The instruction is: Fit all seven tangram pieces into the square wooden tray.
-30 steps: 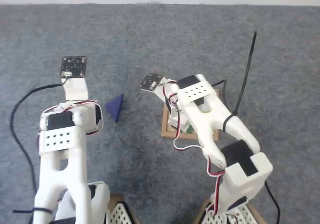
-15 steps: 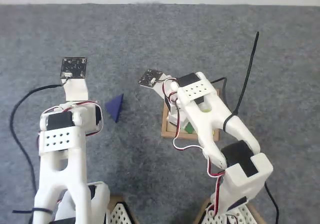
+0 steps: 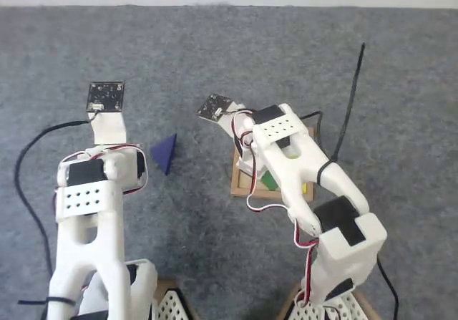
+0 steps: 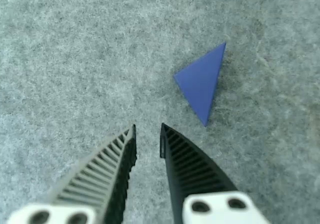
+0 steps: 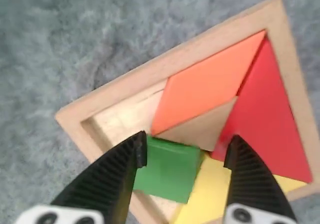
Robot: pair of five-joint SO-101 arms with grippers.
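left arm (image 3: pixel 84 212) at the table's (image 3: pixel 215 55) near-left side, stretched straight toward far edge, wrist tipped down; left gripper (image 4: pixel 147 130) points down at table, fingers (image 4: pixel 115 169) a narrow gap apart, nothing between them; right arm (image 3: pixel 304 170) from near-right corner angles in toward table middle, wrist pitched down; right gripper (image 5: pixel 185 151) low, jaws spread wide, not clamped

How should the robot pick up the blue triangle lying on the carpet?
Probably from straight above, because the blue triangle lies flat on the carpet. The left gripper, which is right beside it, should pinch its thin side edges across the wide middle. A pointed tip is a worse spot, since the piece could slip out there.
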